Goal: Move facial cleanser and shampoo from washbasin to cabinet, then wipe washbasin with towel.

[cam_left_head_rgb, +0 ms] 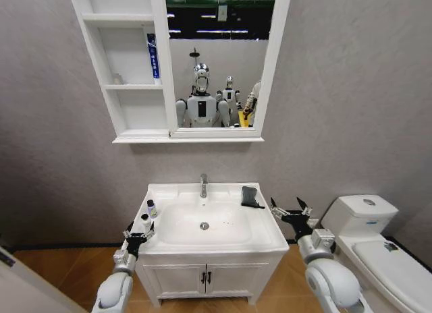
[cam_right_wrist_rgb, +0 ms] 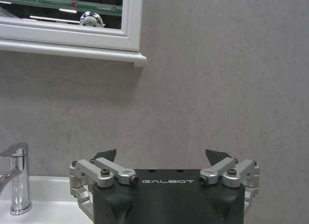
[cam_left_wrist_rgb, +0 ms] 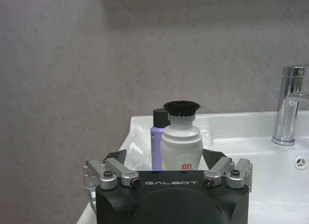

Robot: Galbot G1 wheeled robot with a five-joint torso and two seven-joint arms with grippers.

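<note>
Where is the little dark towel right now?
In the head view, the towel lies on the washbasin rim's back right corner, right of the tap.

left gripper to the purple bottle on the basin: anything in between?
Yes. The white bottle with the black brush-like top stands directly in front of the left gripper, and the purple bottle sits just behind it on the washbasin left ledge. The open fingers flank the white bottle first.

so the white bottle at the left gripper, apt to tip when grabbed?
Probably. The white bottle stands tall on a narrow base at the washbasin edge, so a push may topple it. The purple bottle close behind could go too. Left gripper is open around it.
</note>
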